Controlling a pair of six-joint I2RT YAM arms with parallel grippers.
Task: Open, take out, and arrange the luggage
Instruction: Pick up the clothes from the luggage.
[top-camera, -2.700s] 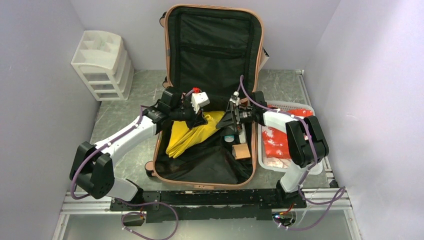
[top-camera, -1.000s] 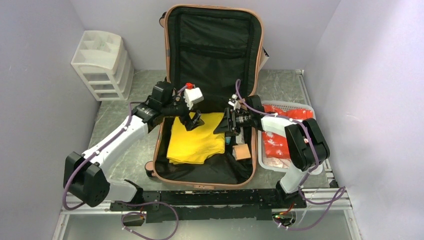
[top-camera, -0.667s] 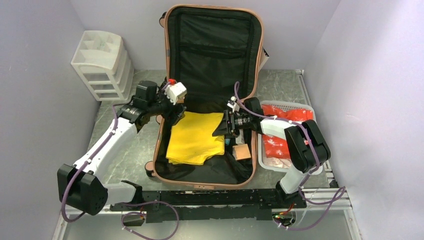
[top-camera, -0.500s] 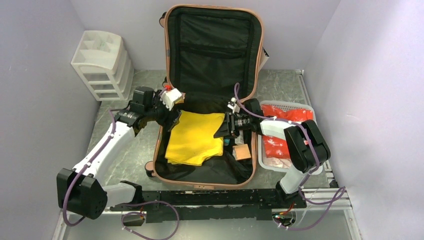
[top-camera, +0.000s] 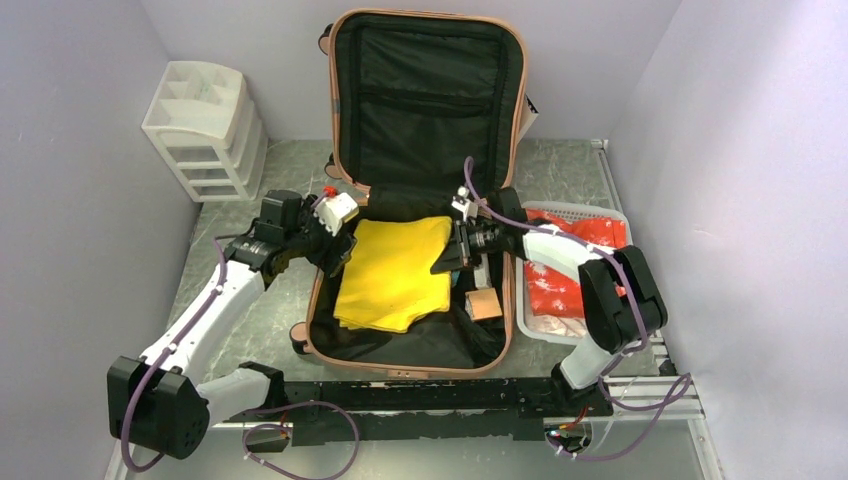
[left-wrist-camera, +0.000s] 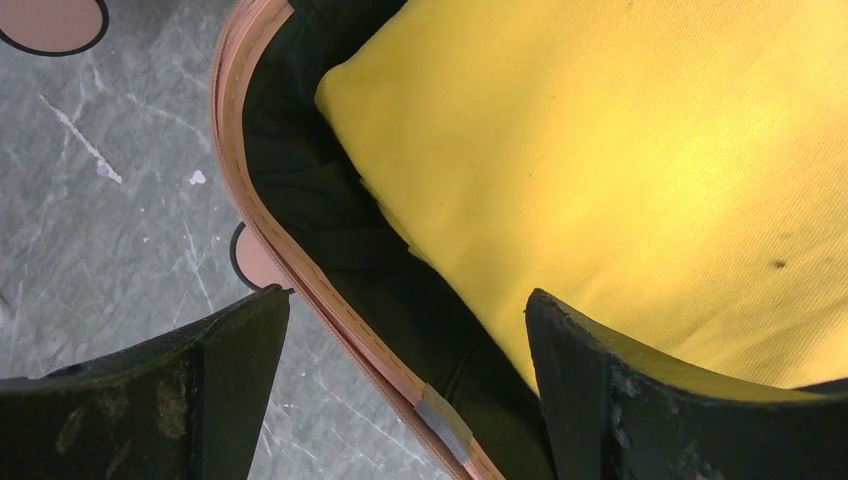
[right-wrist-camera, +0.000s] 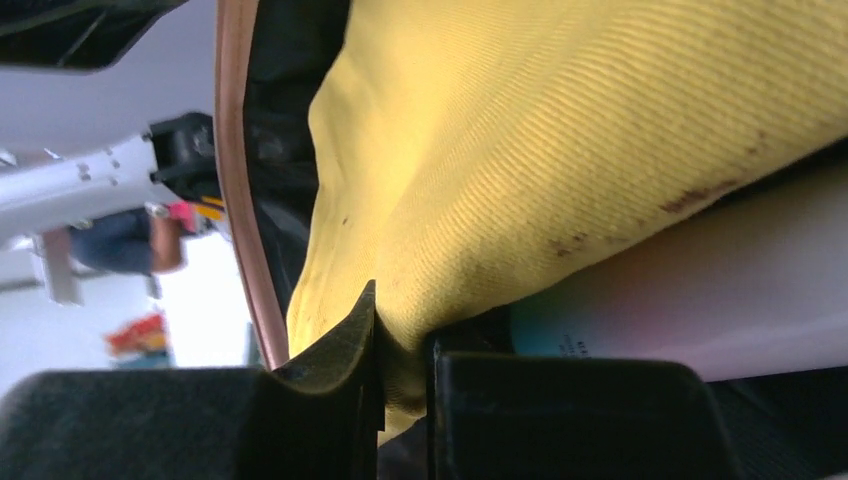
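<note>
Yellow cloth (top-camera: 392, 272) lies in the luggage (top-camera: 425, 100), open on the table (top-camera: 560, 170). Our right gripper (right-wrist-camera: 400, 330) pinches the cloth's edge, we judge to draw it rightward within the luggage; our left gripper (left-wrist-camera: 405, 320) hangs spread at the rim, leaving room.

Upright lid (top-camera: 425, 100) walls the back, basket (top-camera: 575, 208) hugs luggage (top-camera: 312, 330) right side, drawers (top-camera: 205, 125) far-left; bare lining nearer than cloth (top-camera: 395, 270) is reachable.

light: bright, even | shadows: soft | right wrist: background overexposed, blurred
</note>
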